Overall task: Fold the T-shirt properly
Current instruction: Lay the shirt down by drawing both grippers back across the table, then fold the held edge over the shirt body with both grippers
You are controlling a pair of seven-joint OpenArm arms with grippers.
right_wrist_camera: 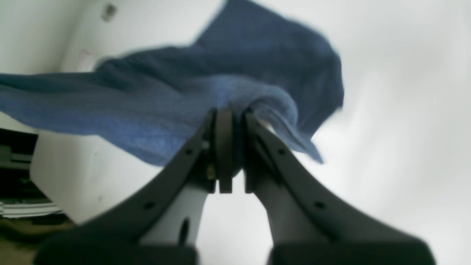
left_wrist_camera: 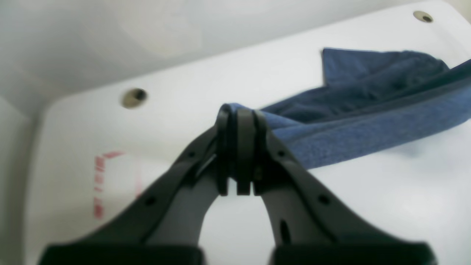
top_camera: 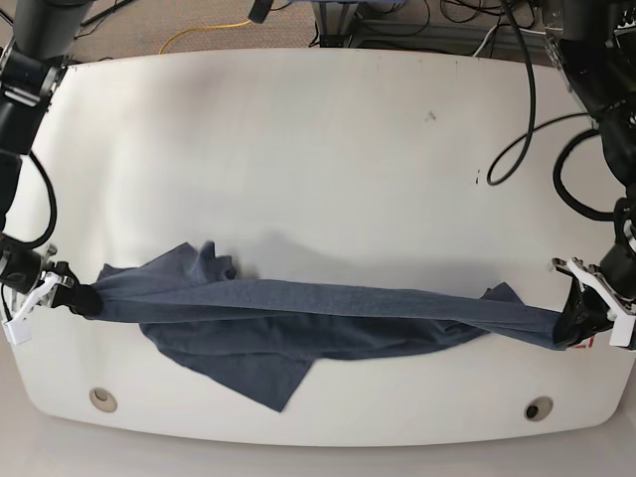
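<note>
Arms wide, T-shirt (top_camera: 328,303) taut between

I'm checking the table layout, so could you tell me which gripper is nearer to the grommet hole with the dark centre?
Left. The left gripper sits just beside and above the dark-centred grommet hole; the right gripper is at the table's opposite end.

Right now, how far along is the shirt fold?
Early. Done: both ends gripped, left end effector and right end effector shut on the T-shirt. In hand: it is stretched taut across the table, bunched and sagging in front. Left: spreading it flat and all folds.
</note>
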